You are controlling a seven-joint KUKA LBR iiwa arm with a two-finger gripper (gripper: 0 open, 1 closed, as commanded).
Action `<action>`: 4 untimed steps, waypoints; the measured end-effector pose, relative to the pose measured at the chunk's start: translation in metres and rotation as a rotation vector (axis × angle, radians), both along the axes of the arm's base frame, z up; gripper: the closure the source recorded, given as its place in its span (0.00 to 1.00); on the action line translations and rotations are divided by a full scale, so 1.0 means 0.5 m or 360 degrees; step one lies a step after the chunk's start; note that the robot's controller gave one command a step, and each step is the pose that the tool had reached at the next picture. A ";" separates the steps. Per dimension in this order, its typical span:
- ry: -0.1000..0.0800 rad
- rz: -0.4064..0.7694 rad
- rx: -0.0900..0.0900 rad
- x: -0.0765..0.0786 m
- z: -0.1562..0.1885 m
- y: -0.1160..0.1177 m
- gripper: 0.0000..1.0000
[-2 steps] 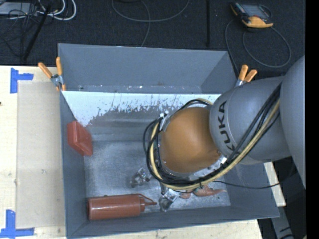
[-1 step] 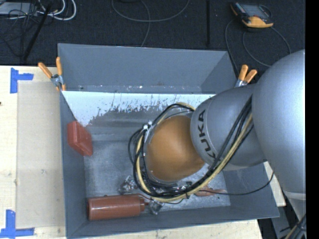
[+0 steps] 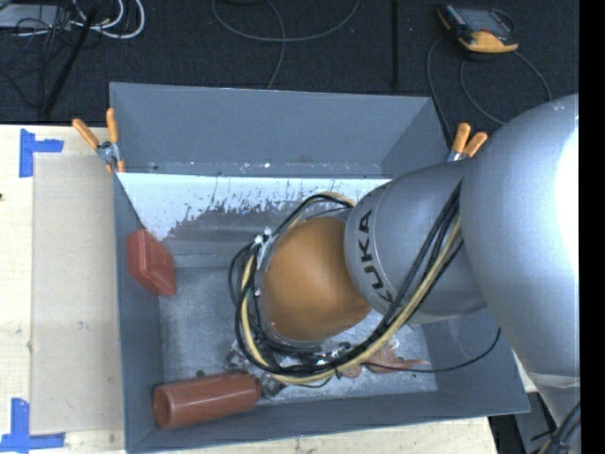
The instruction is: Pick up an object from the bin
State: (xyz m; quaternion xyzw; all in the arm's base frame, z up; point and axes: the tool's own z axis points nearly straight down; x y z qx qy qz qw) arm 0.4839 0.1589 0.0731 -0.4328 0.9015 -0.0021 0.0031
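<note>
I see the grey metal bin (image 3: pixel 284 149) with a red block (image 3: pixel 151 263) lying against its left wall. A reddish-brown cylinder (image 3: pixel 206 398) lies along its front edge, near the left corner.

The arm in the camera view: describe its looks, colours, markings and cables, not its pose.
The arm is made of big rounded silver-grey links with a smooth shine. One link bears the black lettering KUKA. At the wrist sits a domed orange-brown cover. Black and yellow cables loop around that cover and run back along the link.
</note>
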 end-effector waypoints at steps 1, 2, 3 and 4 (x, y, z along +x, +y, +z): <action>-0.0001 -0.0002 0.0002 0.000 0.000 0.000 1.00; -0.0004 -0.0013 0.0018 0.006 0.000 -0.032 1.00; -0.0001 -0.0015 0.0013 0.012 -0.001 -0.050 1.00; 0.0005 -0.0024 0.0006 0.004 0.059 -0.081 1.00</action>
